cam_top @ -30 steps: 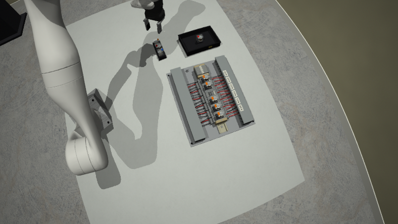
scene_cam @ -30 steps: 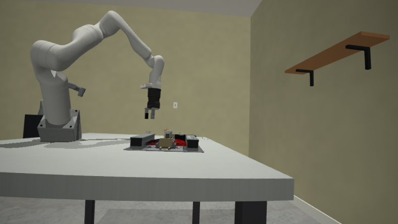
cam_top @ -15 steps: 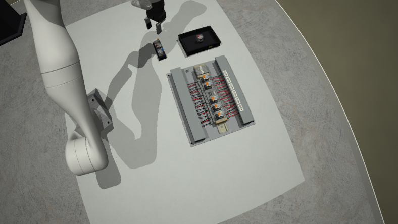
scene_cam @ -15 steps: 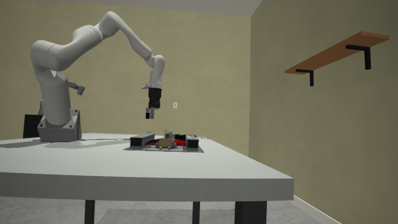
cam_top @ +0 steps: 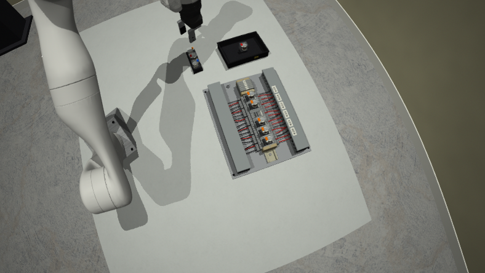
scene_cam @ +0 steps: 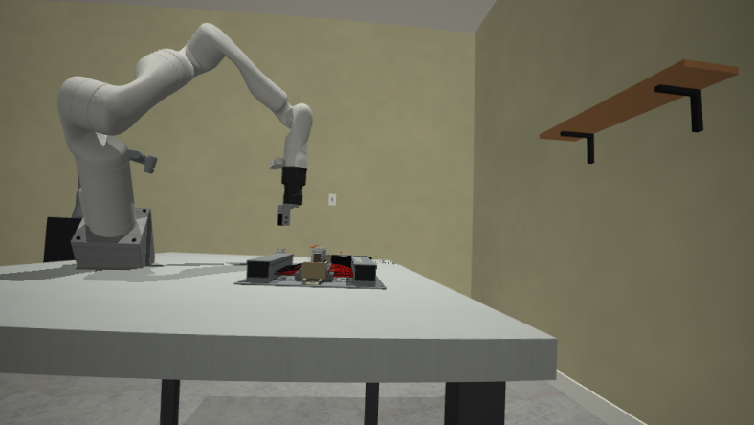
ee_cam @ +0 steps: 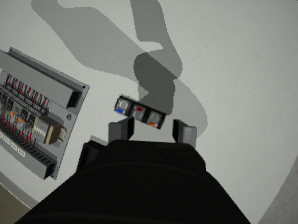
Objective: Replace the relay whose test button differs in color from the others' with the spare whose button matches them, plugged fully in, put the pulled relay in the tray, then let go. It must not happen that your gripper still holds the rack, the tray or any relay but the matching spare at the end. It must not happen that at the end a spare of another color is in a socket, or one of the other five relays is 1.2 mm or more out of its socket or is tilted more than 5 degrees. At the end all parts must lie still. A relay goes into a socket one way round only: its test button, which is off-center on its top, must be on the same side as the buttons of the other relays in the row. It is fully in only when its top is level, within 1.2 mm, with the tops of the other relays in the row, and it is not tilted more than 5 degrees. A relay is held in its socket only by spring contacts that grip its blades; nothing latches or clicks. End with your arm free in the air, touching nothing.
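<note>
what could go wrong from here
The open gripper could close on the wrong spare: the orange-button spare sits right beside the red-button one in the rack.

Later, the spare could nudge neighbouring orange-button relays out of line, since the gap in the row has relays on both sides.
</note>
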Robot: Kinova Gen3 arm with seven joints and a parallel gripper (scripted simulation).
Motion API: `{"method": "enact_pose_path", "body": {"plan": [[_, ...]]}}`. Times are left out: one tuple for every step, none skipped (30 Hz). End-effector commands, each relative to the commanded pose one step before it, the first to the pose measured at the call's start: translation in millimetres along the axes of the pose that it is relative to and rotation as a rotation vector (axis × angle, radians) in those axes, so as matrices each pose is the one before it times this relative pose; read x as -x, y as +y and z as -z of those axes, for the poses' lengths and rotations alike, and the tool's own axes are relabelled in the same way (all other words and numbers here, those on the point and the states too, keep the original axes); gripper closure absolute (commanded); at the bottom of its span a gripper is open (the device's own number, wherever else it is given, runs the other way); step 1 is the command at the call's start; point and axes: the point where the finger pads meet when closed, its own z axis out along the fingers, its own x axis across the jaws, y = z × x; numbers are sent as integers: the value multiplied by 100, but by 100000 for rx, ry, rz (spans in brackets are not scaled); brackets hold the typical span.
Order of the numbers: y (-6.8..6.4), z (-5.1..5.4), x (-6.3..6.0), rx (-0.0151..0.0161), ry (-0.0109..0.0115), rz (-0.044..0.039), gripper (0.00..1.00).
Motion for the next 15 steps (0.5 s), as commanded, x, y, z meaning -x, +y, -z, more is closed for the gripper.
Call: {"method": "enact_pose_path", "body": {"plan": [[-22,35,-9,218,-256,-1290,0],[0,0,0,0,0,0,0],[57,53,6,2,243,-1520,0],[-6,-5,-1,2,-22,-1533,0],[-6,-5,-1,2,-22,-1533,0],[-6,-5,0,2,-22,-1533,0],[-6,-5,0,2,-22,-1533,0],[-6,-5,0,2,-22,-1533,0],[-6,-5,0,2,-22,-1533,0],[-6,-5,0,2,-22,-1533,0],[-6,-5,0,2,-22,-1533,0],[-6,-5,0,2,-22,-1533,0],[-6,-5,0,2,-22,-1533,0],[-6,-5,0,2,-22,-1533,0],[-6,-5,0,2,-22,-1533,0]]}}
